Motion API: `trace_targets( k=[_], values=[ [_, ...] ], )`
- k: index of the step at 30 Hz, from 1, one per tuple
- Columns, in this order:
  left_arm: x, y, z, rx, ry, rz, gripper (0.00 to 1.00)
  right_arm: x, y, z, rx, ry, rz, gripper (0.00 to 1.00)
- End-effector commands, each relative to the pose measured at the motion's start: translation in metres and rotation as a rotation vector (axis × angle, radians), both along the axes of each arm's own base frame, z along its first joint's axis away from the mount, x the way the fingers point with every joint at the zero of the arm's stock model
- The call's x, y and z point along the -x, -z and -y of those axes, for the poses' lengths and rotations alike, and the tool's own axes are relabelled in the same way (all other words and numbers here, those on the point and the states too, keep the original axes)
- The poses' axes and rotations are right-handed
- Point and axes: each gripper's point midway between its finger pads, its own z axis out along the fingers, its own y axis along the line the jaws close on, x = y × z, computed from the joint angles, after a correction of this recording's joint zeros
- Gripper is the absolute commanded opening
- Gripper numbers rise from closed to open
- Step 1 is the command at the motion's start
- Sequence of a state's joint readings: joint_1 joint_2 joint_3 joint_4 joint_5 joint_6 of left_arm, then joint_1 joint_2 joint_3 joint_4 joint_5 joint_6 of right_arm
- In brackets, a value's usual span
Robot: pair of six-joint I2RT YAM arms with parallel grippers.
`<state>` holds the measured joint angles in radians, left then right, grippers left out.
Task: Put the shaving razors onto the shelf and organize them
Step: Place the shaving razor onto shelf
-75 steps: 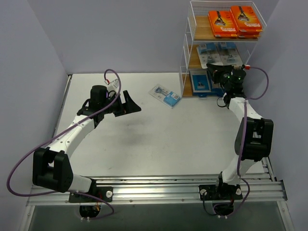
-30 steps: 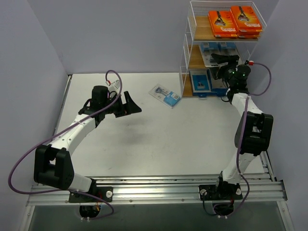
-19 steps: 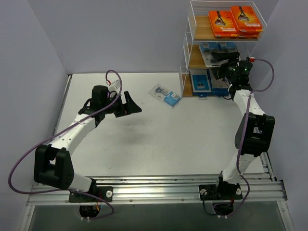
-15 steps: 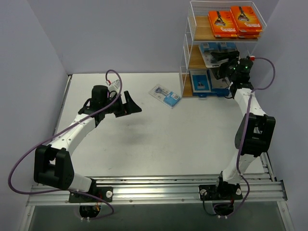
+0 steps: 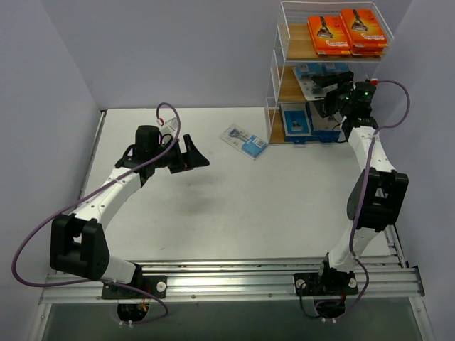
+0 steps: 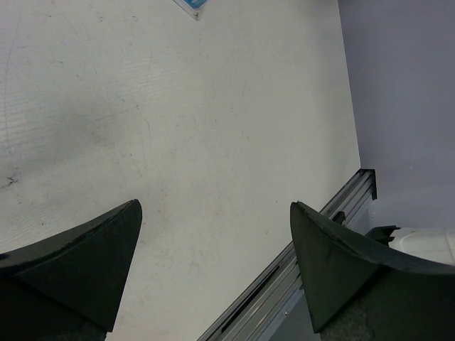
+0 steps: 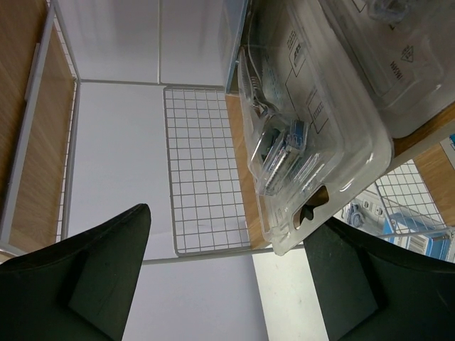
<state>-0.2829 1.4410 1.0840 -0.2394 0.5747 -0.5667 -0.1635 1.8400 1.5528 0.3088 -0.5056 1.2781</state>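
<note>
The right wrist view shows a blister pack (image 7: 313, 121) overhanging the shelf (image 7: 240, 177), upper right (right gripper (image 7: 227, 219) and left gripper (image 6: 215, 206) both spread wide)

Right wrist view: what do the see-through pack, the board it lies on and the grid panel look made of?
Clear pack: glossy transparent moulded plastic, contents visible through it. Board: matte light-brown wood or wood-look laminate; cannot tell which. Grid panel: thin white-coated wire, probably metal.
</note>
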Motion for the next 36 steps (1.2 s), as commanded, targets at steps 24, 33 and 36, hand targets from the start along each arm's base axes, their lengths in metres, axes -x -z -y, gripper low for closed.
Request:
trace_targets(
  k=[24,33,36],
  values=[
    [-0.002,-0.028,0.008,0.034,0.046,0.061,0.94,0.014,-0.015,0.0,0.022,0.032,-0.022,0.84],
    [-0.002,-0.028,0.008,0.038,0.049,0.06,0.94,0.004,-0.019,-0.007,0.022,0.03,-0.012,0.84],
    [-0.002,-0.028,0.008,0.039,0.05,0.061,0.94,-0.001,-0.019,-0.012,0.02,0.025,-0.009,0.84]
  ],
)
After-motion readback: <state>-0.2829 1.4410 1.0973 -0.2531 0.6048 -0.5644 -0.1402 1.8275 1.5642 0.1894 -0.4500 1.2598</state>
